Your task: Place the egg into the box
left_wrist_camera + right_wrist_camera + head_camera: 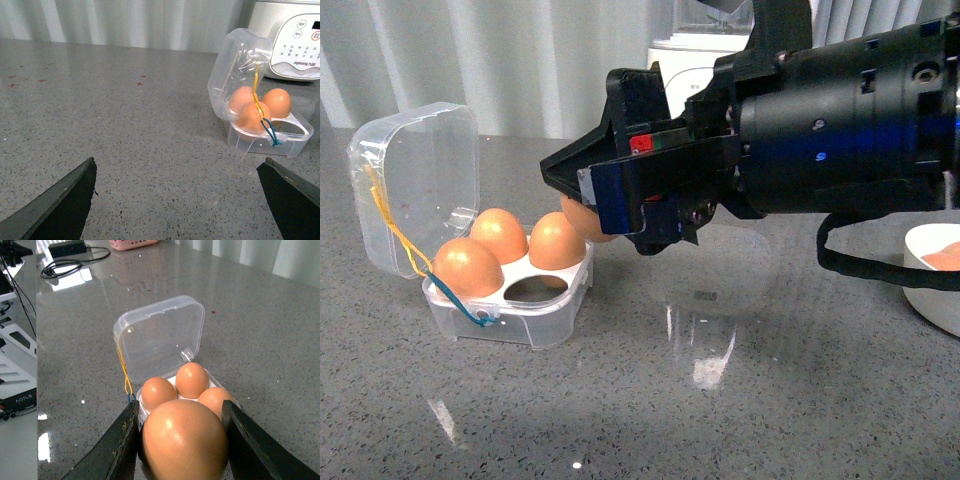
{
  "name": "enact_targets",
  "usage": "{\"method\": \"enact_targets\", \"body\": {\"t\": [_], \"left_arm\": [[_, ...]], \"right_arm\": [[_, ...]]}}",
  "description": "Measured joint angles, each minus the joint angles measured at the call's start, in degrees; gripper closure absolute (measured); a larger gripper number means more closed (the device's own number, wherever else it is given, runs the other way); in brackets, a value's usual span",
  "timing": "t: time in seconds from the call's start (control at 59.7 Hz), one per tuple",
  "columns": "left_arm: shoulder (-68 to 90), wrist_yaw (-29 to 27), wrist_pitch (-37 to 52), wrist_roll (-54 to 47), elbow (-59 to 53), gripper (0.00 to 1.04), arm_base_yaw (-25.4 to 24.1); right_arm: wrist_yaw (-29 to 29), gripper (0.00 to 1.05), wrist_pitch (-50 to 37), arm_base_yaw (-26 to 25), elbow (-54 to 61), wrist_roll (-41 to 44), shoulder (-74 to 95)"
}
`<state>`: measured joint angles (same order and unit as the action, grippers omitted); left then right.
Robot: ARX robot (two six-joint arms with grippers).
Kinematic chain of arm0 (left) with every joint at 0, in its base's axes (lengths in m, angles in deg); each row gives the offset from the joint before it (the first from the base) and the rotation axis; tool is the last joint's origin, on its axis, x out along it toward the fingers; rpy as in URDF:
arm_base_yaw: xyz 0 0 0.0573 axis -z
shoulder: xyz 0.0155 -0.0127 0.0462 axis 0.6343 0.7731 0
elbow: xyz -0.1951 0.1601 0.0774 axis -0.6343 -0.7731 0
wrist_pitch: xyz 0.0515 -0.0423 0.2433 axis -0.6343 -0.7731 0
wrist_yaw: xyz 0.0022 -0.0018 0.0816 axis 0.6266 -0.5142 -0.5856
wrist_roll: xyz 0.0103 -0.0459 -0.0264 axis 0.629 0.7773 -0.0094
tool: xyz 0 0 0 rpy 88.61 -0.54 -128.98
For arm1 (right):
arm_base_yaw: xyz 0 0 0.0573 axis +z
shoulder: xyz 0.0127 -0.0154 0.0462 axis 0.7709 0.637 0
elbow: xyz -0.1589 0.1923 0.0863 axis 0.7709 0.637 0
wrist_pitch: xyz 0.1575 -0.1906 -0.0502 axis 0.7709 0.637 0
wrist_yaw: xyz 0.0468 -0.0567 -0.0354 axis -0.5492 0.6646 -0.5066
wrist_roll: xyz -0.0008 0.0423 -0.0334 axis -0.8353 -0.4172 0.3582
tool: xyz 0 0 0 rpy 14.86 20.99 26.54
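1. The right gripper (610, 215) has its jaws closed around the egg (184, 445), just beside the open box (555, 310).
2. The left gripper (175, 197) has its jaws wide apart and empty.
3. The tabletop (740, 420) is grey and speckled, with pale curtains (520, 50) behind its far edge.
4. The right arm reaches in level from the right edge.

Front cam: on the body between the arms, facing forward, low over the grey table (720, 420) – right gripper (588, 200) sits close to the lens and blocks the upper right. Left wrist cam: low, looks across the table from well back, box (265, 145) at a distance. Right wrist cam: tilted down past its own fingers (115, 450), egg (185, 440) right at the lens, box just beyond. All three share the open box
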<state>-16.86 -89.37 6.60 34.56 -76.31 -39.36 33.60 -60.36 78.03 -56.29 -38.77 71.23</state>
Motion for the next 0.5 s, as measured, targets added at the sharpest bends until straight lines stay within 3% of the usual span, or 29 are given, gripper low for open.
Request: {"method": "enact_targets", "body": {"t": [0.502], "left_arm": [[0.0, 0.0, 0.0, 0.0, 0.0, 0.07, 0.0]], "right_arm": [[0.0, 0.63, 3.3, 3.0, -4.6, 4.6, 6.3]]}}
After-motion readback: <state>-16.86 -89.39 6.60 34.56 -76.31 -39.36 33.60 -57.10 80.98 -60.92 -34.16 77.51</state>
